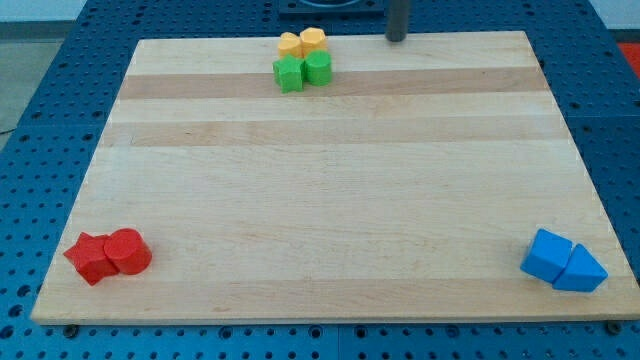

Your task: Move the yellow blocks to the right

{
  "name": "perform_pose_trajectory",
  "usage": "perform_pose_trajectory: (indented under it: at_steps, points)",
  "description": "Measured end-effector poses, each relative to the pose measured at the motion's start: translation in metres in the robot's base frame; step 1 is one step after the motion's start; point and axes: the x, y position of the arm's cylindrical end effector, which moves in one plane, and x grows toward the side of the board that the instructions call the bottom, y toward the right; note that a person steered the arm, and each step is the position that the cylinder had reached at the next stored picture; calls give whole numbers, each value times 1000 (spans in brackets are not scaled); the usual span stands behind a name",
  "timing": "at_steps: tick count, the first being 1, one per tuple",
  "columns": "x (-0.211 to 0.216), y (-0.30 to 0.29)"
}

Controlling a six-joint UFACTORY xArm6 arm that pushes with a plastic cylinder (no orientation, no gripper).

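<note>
Where the dark rod comes down from the view's top edge, my tip (397, 39) sits at the far edge of the wooden tabletop (330, 190), touching no block. As a tool it is a plain rod, with nothing to open or close, and it holds nothing. Only its short lower length shows, roughly upright; the arm above it is cut off by the frame.

Both yellow blocks lie to the view's left of my tip, near it but apart, at the tabletop's top edge: a paler, rounded yellow block (290, 44) and a yellow cylinder-like block (313, 41), touching each other. Just below them, touching, are a green star-like block (289, 73) and a green cylinder-like block (318, 68).

Well apart, in the bottom-left corner, a red star-like block (90, 258) touches a red cylinder-like block (129, 251). In the bottom-right corner a blue cube-like block (547, 254) touches a blue triangular block (582, 270).
</note>
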Motion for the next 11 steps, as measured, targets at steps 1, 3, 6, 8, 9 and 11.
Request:
perform_pose_trajectory:
  at_steps: [1, 3, 6, 8, 9, 11]
  points:
    - [0, -57]
    - [29, -114]
    - [0, -102]
    - [32, -245]
    - [63, -264]
    - [62, -213]
